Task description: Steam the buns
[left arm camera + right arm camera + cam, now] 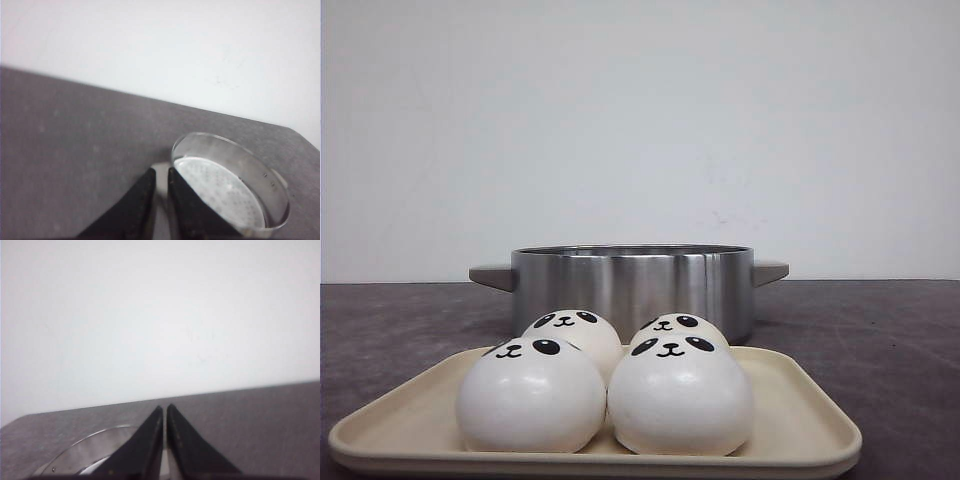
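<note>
Grey, speckled desk spanning the whole scene, ending at a pale wall behind. Next in size, brushed-steel pot standing lidless at mid-desk, stubby handles out to either side, mouth open to take a load from above; seen from the left wrist, a perforated steamer plate lying inside, presumably there to keep the food off the bottom. Just in front, nearer the camera, cream tray with a raised rim, set close to the pot so that each transfer stays short. On the tray, the buns, all four, glossy white domes with panda faces, packed two by two and touching, faces toward the camera; none in the pot yet, so the task judged not begun. Neither arm visible from the front. Left gripper hanging above the desk just beside the pot's rim, fingers nearly pressed together with only a slim gap, holding nothing. Right gripper likewise aloft and aimed out over the desk toward the wall, pot rim at the edge of its view, fingers drawn together, empty.
</note>
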Motion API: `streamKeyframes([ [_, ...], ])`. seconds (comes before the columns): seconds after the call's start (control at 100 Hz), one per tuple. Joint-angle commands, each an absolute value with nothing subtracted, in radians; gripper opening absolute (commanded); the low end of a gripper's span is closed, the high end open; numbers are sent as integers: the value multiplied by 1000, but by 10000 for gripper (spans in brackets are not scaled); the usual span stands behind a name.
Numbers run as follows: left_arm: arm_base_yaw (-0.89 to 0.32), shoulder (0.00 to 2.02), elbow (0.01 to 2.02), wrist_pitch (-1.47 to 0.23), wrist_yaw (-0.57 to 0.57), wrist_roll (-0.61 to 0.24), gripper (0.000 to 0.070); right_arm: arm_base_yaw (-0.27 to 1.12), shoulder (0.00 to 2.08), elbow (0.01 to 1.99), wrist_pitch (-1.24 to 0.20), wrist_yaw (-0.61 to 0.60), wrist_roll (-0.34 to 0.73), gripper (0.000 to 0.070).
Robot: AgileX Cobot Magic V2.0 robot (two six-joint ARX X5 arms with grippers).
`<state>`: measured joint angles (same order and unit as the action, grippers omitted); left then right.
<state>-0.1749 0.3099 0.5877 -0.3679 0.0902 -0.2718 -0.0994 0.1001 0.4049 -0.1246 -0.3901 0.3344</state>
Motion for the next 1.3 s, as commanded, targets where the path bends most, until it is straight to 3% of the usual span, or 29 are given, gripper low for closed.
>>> streamKeyframes([
  [0.0, -177, 409, 711, -397, 108, -194, 4, -101, 147, 503, -209, -389, 224, 4],
  [0.13, -177, 547, 873, -457, 134, -195, 4, -101, 224, 662, -345, -385, 120, 12],
  [0.17, -177, 574, 900, -457, 153, -196, 10, -101, 240, 691, -363, -387, 109, 73],
  [0.2, -177, 588, 913, -455, 176, -196, 49, -101, 249, 708, -371, -391, 107, 175],
  [0.23, -177, 599, 923, -450, 197, -196, 122, -101, 255, 720, -374, -394, 109, 325],
  [0.25, -177, 604, 927, -448, 211, -196, 194, -101, 258, 728, -376, -393, 117, 476],
  [0.26, -177, 607, 929, -447, 217, -196, 234, -101, 260, 730, -376, -393, 119, 502],
  [0.28, -177, 611, 930, -446, 228, -197, 324, -101, 261, 736, -377, -394, 128, 646],
  [0.3, -177, 614, 931, -446, 238, -197, 418, -101, 261, 738, -377, -396, 138, 700],
  [0.35, -177, 619, 930, -453, 257, -204, 611, -101, 261, 741, -377, -409, 170, 700],
  [0.4, -177, 623, 930, -467, 277, -212, 686, -101, 261, 741, -377, -443, 200, 700],
  [0.53, -177, 624, 930, -532, 343, -229, 679, -101, 263, 741, -370, -516, 250, 700],
  [0.76, -180, 612, 930, -591, 406, -217, 672, -90, 377, 748, -307, -577, 236, 700],
  [0.97, -216, 597, 930, -589, 405, -140, 672, 71, 555, 765, -299, -570, 179, 700],
  [1.11, -250, 592, 930, -592, 405, -118, 672, 296, 641, 780, -300, -453, 172, 700],
  [1.29, -282, 592, 930, -593, 389, -104, 672, 671, 796, 854, -433, -127, 239, 700],
])
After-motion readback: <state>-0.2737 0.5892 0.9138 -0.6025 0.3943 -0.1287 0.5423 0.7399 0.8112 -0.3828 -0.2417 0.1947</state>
